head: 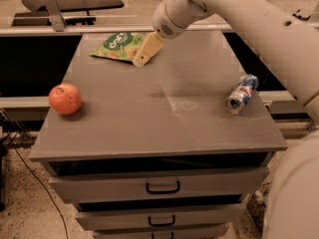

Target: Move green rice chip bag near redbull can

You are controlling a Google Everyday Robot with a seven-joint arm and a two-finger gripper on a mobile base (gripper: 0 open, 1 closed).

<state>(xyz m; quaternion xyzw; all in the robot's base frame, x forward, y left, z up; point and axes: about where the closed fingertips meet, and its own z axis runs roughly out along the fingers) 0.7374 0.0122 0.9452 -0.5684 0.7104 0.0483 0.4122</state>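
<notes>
One gripper (139, 60) of mine, grip state unclear, pointing down at the right edge of the chip bag (116, 45), can (241, 93) well apart.

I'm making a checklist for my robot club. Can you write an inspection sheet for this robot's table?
Surface: grey cabinet top, flat, with a faint smudge near the middle.
Job's things: green rice chip bag lies flat at the far left; redbull can lies on its side near the right edge, well apart from the bag.
Clutter: apple near the left edge.
Grippers: gripper at the bag's right edge; contact unclear.
Cables: dark cable on the floor, left.
Surroundings: drawers with handles below.
</notes>
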